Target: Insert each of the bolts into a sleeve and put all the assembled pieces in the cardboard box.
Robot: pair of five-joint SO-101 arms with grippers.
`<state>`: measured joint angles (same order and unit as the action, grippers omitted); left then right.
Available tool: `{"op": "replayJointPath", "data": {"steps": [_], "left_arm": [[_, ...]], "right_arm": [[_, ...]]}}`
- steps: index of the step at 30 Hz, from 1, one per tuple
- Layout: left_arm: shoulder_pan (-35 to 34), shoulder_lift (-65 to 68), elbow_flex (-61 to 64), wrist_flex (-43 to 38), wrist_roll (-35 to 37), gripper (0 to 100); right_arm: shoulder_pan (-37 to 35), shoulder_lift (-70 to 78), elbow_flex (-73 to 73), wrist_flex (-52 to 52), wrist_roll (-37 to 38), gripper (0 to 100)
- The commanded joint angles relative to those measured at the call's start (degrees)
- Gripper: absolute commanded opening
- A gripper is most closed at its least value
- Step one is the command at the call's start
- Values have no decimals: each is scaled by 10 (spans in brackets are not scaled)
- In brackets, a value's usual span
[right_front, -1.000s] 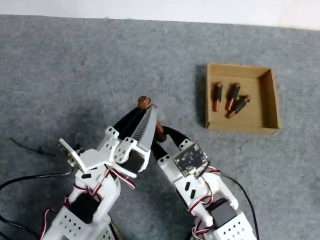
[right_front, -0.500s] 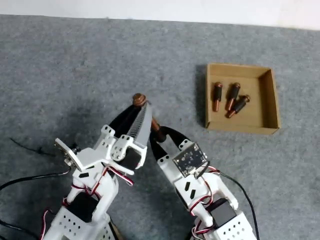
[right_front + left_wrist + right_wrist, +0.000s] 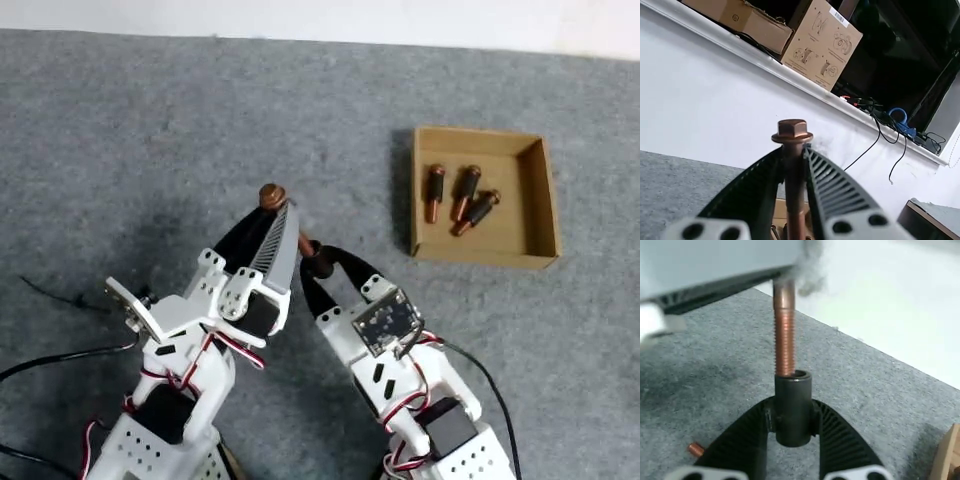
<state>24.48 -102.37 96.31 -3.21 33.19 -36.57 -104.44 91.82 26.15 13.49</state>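
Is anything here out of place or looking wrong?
Nothing looks wrong. The bolt meets the sleeve fairly straight, and three assembled pieces lie inside the cardboard box. One small copper end, perhaps another bolt, lies loose on the grey carpet, probably just waiting its turn.

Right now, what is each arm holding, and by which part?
Left gripper grips the bolt by its shank; right gripper grips the sleeve around its middle.

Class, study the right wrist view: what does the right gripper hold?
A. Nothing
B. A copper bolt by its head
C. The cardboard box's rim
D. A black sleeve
D: the right gripper is shut on the black sleeve, with the bolt entering the sleeve's open top.
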Motion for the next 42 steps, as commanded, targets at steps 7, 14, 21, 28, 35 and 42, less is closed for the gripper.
{"op": "replayJointPath", "data": {"steps": [7,14,21,28,35,42], "left_arm": [[0,2,9,2,4,7],[21,3,10,6,4,7],[68,3,10,41,2,7],[69,3,10,42,2,7],[68,3,10,55,1,7],[21,2,10,57,0,7]], "right_arm": [[-32,-9,-43,-14,-2,5],[-32,-9,-64,-15,-2,5],[-32,-9,-67,-15,-2,5],[-31,-9,-67,-15,-2,5],[-22,-9,-67,-14,-2,5],[25,-9,-65,-14,-2,5]]}}
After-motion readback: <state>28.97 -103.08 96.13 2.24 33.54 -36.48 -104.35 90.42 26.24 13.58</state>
